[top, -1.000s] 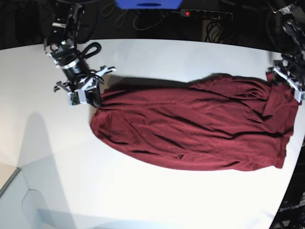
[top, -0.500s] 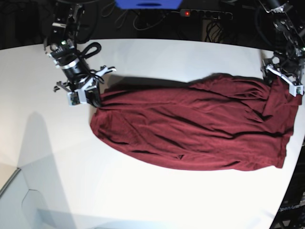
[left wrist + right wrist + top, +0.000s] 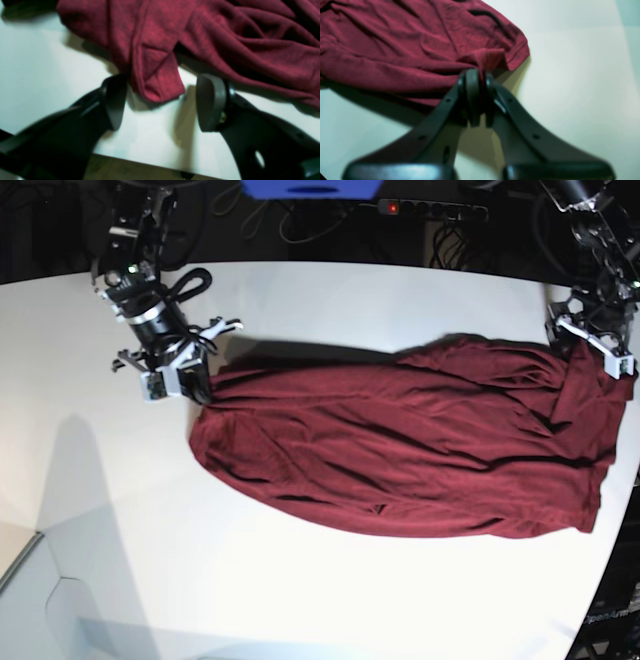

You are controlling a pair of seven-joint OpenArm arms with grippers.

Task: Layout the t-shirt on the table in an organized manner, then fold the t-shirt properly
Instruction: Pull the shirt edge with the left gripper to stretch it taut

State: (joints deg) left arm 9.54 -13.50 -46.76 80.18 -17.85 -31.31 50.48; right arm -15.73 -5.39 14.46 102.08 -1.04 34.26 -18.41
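**Ana:** Across the middle of the table (image 3: pixel 330 600) lies the t-shirt (image 3: pixel 400 450), dark maroon, stretched out long from the base view's left to its right, wrinkled, with its right end bunched near the table's curved edge.

**Ben:** Any print or label on it?

**Ana:** None that I can read. The cloth is plain in all three views, and nothing legible shows on the arms either.

**Ben:** How is the right gripper (image 3: pixel 477 75) set?

**Ana:** It sits at the shirt's left end in the base view, well above the table, its arm reaching down from the far left corner. In its wrist view the jaws are pressed together with a small fold of maroon cloth pinched between the tips.

**Ben:** And the left gripper (image 3: pixel 160 102)?

**Ana:** At the opposite end, by the table's far right edge, its arm coming down from above. Its jaws stand wide apart. A loose corner of the shirt hangs between the two pads (image 3: pixel 210 102); the left-hand pad looks to be against the fabric, the other is apart from it, so nothing is clamped.

**Ben:** Anything behind?

**Ana:** A power strip (image 3: pixel 432 210) with a red light, beyond the table's far edge.
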